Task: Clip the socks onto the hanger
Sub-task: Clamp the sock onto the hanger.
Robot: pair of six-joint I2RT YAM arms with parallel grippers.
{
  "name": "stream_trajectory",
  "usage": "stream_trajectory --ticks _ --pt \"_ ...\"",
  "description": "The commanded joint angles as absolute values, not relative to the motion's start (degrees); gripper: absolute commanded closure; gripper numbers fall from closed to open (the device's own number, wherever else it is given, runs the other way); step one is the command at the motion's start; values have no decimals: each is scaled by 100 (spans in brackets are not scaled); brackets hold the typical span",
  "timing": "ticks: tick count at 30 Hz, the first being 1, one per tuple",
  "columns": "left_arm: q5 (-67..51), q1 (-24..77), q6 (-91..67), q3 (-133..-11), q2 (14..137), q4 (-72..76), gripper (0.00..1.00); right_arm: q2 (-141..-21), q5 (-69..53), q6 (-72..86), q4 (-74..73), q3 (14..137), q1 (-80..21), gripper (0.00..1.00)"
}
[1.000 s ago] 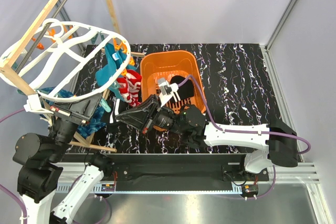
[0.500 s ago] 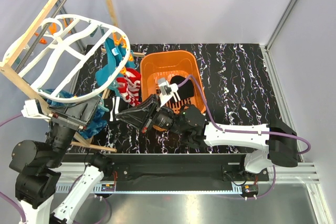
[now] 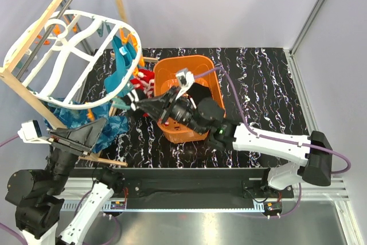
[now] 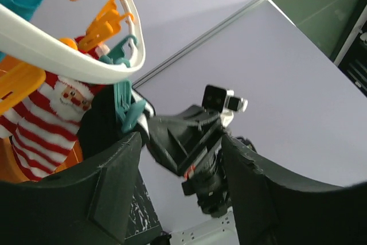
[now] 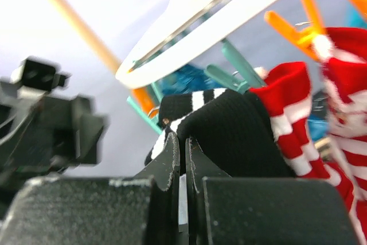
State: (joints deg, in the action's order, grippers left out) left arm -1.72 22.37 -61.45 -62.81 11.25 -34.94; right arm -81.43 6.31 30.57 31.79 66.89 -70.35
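Observation:
The white oval hanger [image 3: 69,50] hangs tilted at the upper left, with orange pegs [image 4: 97,21] along its rim [image 4: 57,61]. A red-and-white striped sock [image 3: 144,78] with a Santa face [image 4: 54,110] hangs under that rim. My right gripper [image 3: 132,105] is shut on the black cuff of a sock [image 5: 229,124], just below the rim [image 5: 229,21] and beside the striped sock [image 5: 338,113]. My left gripper [image 3: 101,124] stands open and holds nothing, low and left of the hanger. Between its fingers [image 4: 109,187], the left wrist view shows the right arm.
An orange basket [image 3: 189,64] sits behind the right gripper. Teal cloths [image 3: 120,70] are pegged to the hanger, and blue cloth [image 3: 74,113] lies heaped on the table. The wooden pole frame [image 3: 40,27] carries the hanger.
My left gripper opened, let go of the hanger rim and dropped back to the lower left. The hanger swung upward. My right gripper moved with the sock, towards the rim.

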Motion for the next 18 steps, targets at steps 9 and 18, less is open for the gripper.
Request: stream_trajectory --ticks 9,18 --pt "-230 2250 -4940 -6898 1238 -3839 45 -8357 -509 2453 1293 8173 -5547 93" --pt "1738 2232 -4280 -7295 1994 -4896 49 -8894 -2179 2312 686 9026 -4755 82"
